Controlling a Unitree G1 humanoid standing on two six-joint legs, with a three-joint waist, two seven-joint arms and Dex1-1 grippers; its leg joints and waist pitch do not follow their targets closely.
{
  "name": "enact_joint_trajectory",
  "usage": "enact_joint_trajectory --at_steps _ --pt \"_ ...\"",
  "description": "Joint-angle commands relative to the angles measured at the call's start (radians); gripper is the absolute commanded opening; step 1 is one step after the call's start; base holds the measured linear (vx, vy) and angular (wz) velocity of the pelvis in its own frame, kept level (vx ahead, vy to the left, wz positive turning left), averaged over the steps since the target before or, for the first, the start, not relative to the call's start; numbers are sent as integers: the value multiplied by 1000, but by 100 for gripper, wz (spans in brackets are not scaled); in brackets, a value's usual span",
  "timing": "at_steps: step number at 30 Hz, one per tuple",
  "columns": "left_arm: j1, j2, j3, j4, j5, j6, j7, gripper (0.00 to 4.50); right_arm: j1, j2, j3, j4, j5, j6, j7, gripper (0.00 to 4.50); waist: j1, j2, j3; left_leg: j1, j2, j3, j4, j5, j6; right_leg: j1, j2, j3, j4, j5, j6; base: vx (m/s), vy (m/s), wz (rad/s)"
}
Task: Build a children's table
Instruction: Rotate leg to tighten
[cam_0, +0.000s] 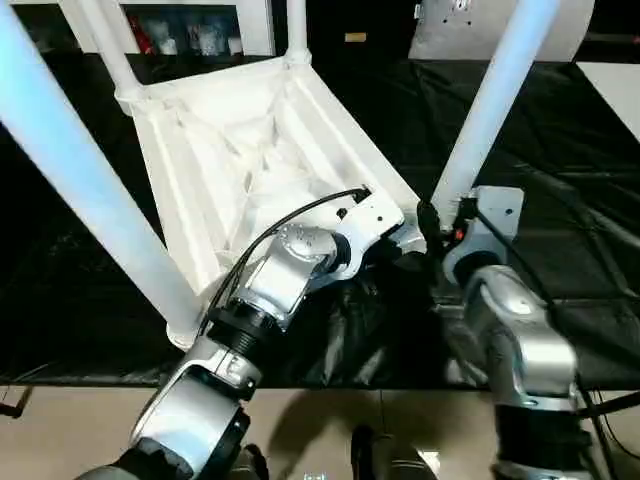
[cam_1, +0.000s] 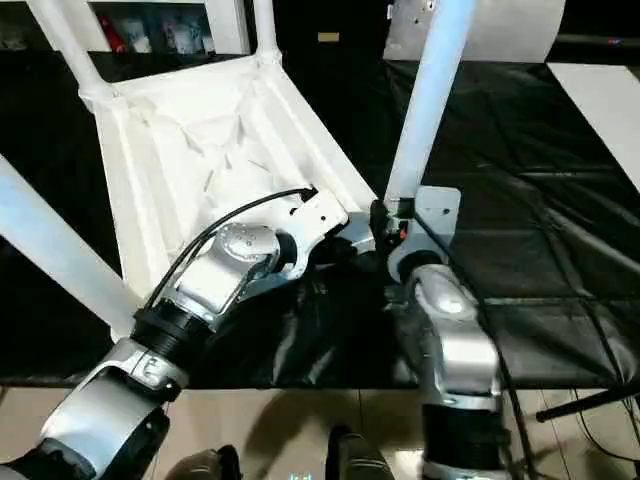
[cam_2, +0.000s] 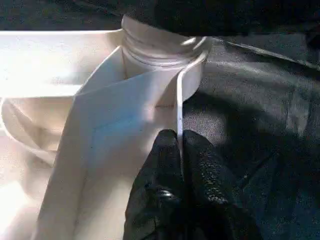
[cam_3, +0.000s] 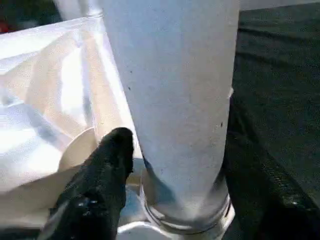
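Observation:
The children's table lies upside down on the black cover, its ribbed white top (cam_0: 250, 150) facing up. White legs stand in its corner sockets: a near-left leg (cam_0: 80, 180), a near-right leg (cam_0: 490, 110) and two at the back (cam_0: 296, 25). My left gripper (cam_2: 180, 137) is shut on the thin rim (cam_2: 179, 100) of the top, just beside the near-right socket (cam_2: 160, 50). My right gripper (cam_0: 440, 218) sits at the base of the near-right leg (cam_3: 175, 100), right where it enters the socket.
The black table cover (cam_0: 560, 200) spreads to the right and falls in folds over the front edge between my forearms. A grey-white panel (cam_0: 480, 30) stands at the back right. Cables run over both wrists.

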Motion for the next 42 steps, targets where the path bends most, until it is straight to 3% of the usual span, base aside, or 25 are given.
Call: enact_joint_trajectory --at_steps 1,4,7,9,10,12,15,19,25,28,34,42 --pt "24 -22 -52 -22 -38 -42 -77 0 11 -3 33 -22 44 6 69 332 7 -16 -73 -13 29 -5 -46 -61 151 79 -69 43 -56 -214 -194 0 0 0" --pt "57 44 -58 -60 -47 -74 -161 0 59 -150 -17 -43 110 -3 275 356 9 -21 -75 -16 31 -5 -41 -27 188 85 -69 43 -47 -150 -219 0 0 0" --pt "73 82 -68 -77 -53 -97 -213 0 84 -250 -30 -45 146 -9 394 386 11 -21 -73 -13 35 -3 -39 -37 211 81 -69 41 -47 -162 -235 0 0 0" --pt "86 132 -90 -85 -52 -148 -277 0 114 -374 -29 -37 169 -33 542 400 20 -23 -69 -10 39 -2 -39 -66 204 77 -71 41 -55 -250 -217 0 0 0" --pt "89 144 -96 -86 -52 -163 -295 0 121 -403 -30 -34 176 -30 579 413 26 -23 -66 -4 40 -1 -41 -87 199 71 -70 42 -62 -303 -204 0 0 0" --pt "95 162 -101 -93 -58 -172 -326 0 133 -446 -29 -29 187 -49 646 424 29 -26 -65 -6 40 -3 -42 -107 187 73 -73 40 -66 -362 -186 0 0 0" --pt "109 213 -122 -117 -72 -208 -424 0 151 -545 -25 -17 233 -71 810 447 29 -30 -68 -7 43 -5 -42 -100 180 71 -75 41 -63 -368 -181 0 0 0" --pt "102 282 -159 -105 -75 -315 -549 0 156 -647 16 6 250 -141 988 447 32 -26 -70 -6 45 -5 -39 -87 201 70 -76 41 -58 -326 -196 0 0 0" --pt "73 330 -191 -77 -77 -411 -673 0 122 -687 74 58 256 -181 1132 447 43 -23 -74 -2 48 -4 -33 -37 218 69 -74 41 -44 -235 -237 0 0 0" --pt "58 337 -201 -67 -79 -437 -702 0 100 -686 102 77 270 -172 1180 411 52 -22 -74 -3 51 -3 -30 -19 227 71 -73 39 -34 -178 -266 0 0 0" --pt "27 325 -206 -36 -82 -476 -736 0 57 -661 169 125 271 -194 1236 357 59 -19 -72 -4 53 -3 -32 -47 201 71 -76 39 -38 -221 -265 0 0 0" --pt "15 319 -209 -11 -89 -502 -756 0 24 -655 209 159 277 -185 1289 280 72 -20 -70 -2 53 -1 -32 -51 192 71 -75 41 -37 -209 -268 0 0 0"
